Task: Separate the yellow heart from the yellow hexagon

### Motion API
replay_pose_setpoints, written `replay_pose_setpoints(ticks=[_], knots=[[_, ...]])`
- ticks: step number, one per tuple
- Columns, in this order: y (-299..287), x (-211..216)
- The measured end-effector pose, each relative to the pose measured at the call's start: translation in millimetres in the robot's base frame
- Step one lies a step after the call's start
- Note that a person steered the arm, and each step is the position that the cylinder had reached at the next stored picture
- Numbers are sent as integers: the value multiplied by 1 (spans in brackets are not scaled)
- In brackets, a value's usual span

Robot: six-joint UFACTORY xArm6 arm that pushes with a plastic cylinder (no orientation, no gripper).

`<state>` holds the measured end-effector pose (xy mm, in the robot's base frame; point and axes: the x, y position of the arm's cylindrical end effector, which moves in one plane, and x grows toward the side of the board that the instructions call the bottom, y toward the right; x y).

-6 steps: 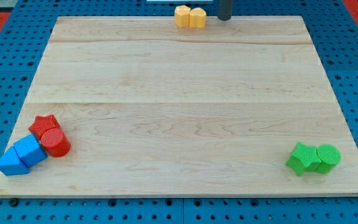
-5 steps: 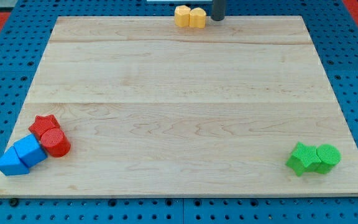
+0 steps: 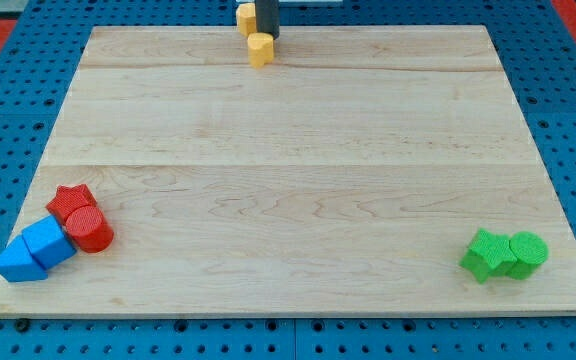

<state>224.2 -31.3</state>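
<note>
Two yellow blocks lie at the top edge of the wooden board (image 3: pixel 288 150), left of centre. One yellow block (image 3: pixel 246 17), which looks like the hexagon, sits at the very top. The other yellow block (image 3: pixel 259 48), which looks like the heart, lies just below and to its right; they are close, with little or no gap showing. My tip (image 3: pixel 267 38) stands right of the upper block and touches the top right of the lower one.
A red star (image 3: pixel 71 198), a red cylinder (image 3: pixel 90 228), a blue cube (image 3: pixel 48 242) and a blue triangle (image 3: pixel 18 262) cluster at the bottom left. A green star-like block (image 3: pixel 486 254) and a green cylinder (image 3: pixel 528 250) sit at the bottom right.
My tip has swept left along the top edge and pushed both yellow blocks left. They lay side by side; now one is up against the top edge and the other lower.
</note>
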Motion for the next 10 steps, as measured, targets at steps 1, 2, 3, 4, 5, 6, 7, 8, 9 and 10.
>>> replay_pose_setpoints(ticks=[1,2,3,4,5,6,7,8,9,10], knots=[[-16,37],[-41,53],[-87,10],[-108,-31],[-104,-33],[-125,-33],[-135,-32],[-132,-33],[-132,-33],[-109,-33]])
